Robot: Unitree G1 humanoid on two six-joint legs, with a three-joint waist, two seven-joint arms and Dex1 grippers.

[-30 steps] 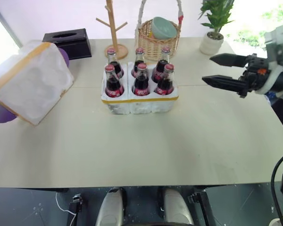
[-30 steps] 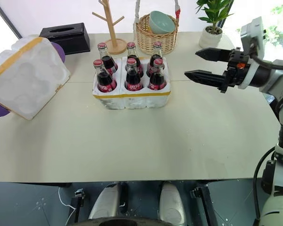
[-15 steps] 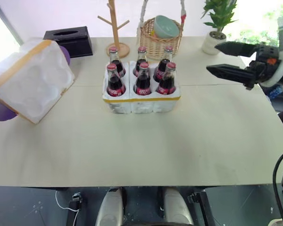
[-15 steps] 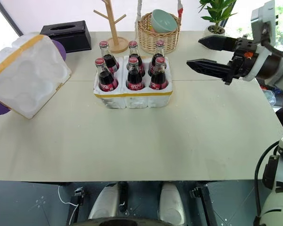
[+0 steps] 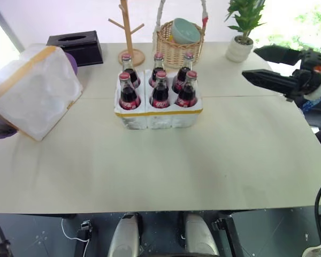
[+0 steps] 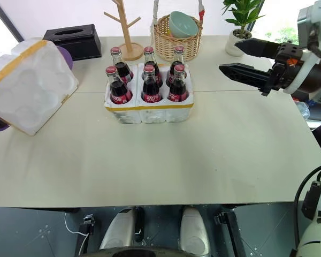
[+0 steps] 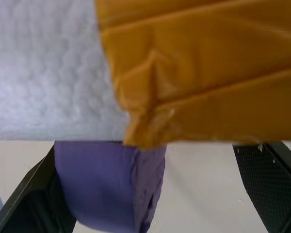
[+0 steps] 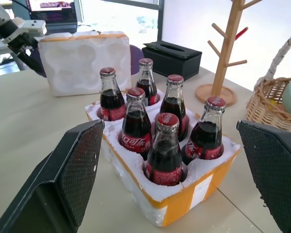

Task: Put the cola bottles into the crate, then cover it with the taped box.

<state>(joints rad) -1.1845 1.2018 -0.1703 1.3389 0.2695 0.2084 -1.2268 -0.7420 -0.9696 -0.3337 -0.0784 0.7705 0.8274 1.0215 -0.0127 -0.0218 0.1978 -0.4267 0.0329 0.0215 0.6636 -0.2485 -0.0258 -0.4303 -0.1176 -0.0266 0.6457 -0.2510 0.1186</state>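
Item one: six small glass cola bottles (image 6: 145, 80) with red caps and red labels, dark contents, standing upright in two rows of three.

Item two: low white styrofoam crate (image 6: 148, 110) with a yellow tape band round its rim, mid-table, holding all six bottles, one to a slot.

Item three: big white styrofoam taped box (image 6: 29, 85) with wide yellow bands, at the table's left edge, tilted on its side so the moulded hollows face the crate; well apart from it. A purple object (image 7: 109, 182) (identity unclear) sits just behind and under the box.

Item four: left gripper (image 8: 18, 44), at the box's far side, fingers spread wide; its wrist view shows yellow tape and white foam close up between them, contact not discernible.

Item five: right gripper (image 6: 241, 59), held above the table's right side, pointing at the crate, fingers fully parted and holding nothing.

Sundries along the back edge: black tissue box (image 6: 72, 40), wooden peg stand (image 6: 128, 32), wicker basket (image 6: 175, 40) containing a pale green bowl (image 6: 183, 24), potted plant (image 6: 242, 24).
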